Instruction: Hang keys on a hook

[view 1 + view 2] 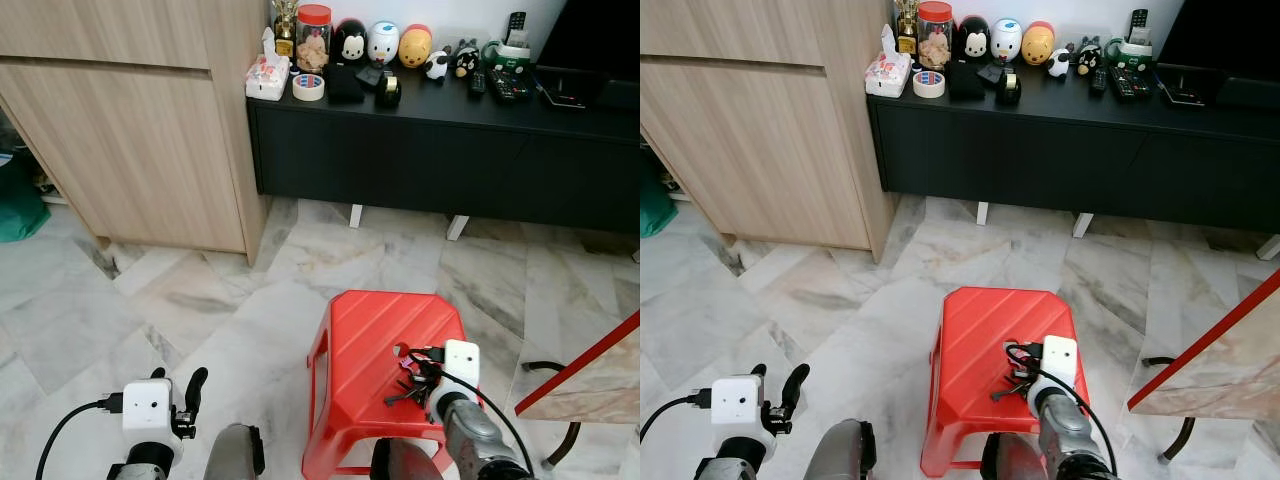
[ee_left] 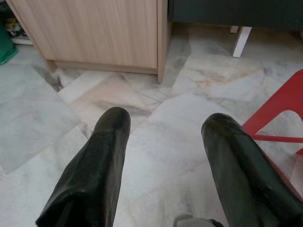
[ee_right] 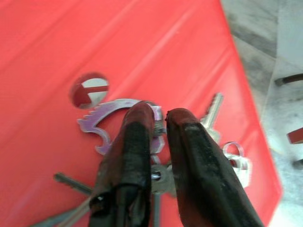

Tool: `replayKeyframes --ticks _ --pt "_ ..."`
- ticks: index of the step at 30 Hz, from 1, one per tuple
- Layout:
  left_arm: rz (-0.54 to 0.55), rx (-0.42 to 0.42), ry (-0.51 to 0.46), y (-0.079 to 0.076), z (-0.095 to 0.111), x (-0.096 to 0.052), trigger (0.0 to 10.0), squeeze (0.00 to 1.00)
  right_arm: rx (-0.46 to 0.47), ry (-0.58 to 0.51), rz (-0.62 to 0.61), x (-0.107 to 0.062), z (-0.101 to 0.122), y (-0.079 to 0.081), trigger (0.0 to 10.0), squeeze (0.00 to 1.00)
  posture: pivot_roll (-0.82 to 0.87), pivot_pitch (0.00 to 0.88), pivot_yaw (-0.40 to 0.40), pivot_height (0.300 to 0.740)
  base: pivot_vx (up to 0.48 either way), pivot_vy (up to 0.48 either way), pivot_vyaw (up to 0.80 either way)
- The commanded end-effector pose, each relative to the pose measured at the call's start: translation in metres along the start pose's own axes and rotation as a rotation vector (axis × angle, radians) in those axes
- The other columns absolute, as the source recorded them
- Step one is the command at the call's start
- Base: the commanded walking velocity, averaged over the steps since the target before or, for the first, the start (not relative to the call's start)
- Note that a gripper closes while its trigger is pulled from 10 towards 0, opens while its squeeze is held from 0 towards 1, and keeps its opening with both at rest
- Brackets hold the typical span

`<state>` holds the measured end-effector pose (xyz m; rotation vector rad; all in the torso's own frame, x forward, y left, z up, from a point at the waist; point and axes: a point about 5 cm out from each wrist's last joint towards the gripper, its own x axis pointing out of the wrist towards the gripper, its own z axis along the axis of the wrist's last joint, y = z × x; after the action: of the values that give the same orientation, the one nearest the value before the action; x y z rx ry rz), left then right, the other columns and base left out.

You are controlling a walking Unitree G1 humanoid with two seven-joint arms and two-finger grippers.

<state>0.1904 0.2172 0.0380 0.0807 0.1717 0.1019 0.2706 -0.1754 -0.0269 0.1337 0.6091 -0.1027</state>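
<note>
A bunch of keys (image 3: 213, 108) with a purple toothed tag (image 3: 97, 115) and a small padlock lies on the top of a red plastic stool (image 1: 365, 330), near its round hole. My right gripper (image 3: 159, 115) is down on the bunch, its two black fingers pinched on the ring between the tag and the keys. From the head, the keys (image 1: 406, 388) show as a dark cluster just left of the right gripper (image 1: 420, 368). My left gripper (image 1: 178, 382) hangs low over the floor left of the stool, its fingers (image 2: 111, 137) spread apart with nothing between them.
A long black console (image 1: 450, 150) stands against the far wall, carrying toy figures, a jar (image 1: 313, 36), a tape roll and a tissue box. A wooden cabinet (image 1: 130, 130) fills the left. A red-edged tabletop (image 1: 590, 375) juts in at the right. The floor (image 1: 200, 300) is marble.
</note>
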Motion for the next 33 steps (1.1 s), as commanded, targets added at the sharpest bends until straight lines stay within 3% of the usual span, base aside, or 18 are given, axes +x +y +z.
replayKeyframes --ticks 1,19,20,21,22,33 --pt "-0.012 0.013 0.014 -0.004 -0.003 -0.004 10.0 0.00 -0.004 0.001 -0.006 0.001 0.002 -0.001 10.0 1.00 0.12 0.128 -0.096 0.625 0.000 0.000 0.00" --pt "0.000 0.020 0.023 0.002 -0.003 -0.017 10.0 0.00 -0.048 0.015 0.026 0.005 0.014 0.010 10.0 1.00 0.14 0.172 -0.098 0.625 0.000 0.000 0.00" --pt "-0.001 0.022 0.023 0.002 -0.003 -0.018 10.0 0.00 -0.054 0.021 0.014 0.005 0.013 0.009 10.0 0.15 0.14 0.177 -0.097 0.625 0.000 0.000 0.00" --pt "-0.001 0.022 0.023 0.002 -0.003 -0.018 10.0 0.00 -0.054 0.021 0.014 0.005 0.013 0.009 10.0 0.15 0.14 0.177 -0.097 0.625 0.000 0.000 0.00" --pt "-0.001 0.023 0.024 0.002 -0.003 -0.019 10.0 0.00 -0.053 0.024 0.004 0.005 0.012 0.007 10.0 0.00 0.14 0.181 -0.096 0.625 0.000 0.000 0.00" --pt "-0.005 0.027 0.029 0.003 -0.002 -0.022 10.0 0.00 -0.050 0.042 0.007 0.004 0.007 0.006 10.0 0.00 0.14 0.195 -0.091 0.625 0.000 0.000 0.00"
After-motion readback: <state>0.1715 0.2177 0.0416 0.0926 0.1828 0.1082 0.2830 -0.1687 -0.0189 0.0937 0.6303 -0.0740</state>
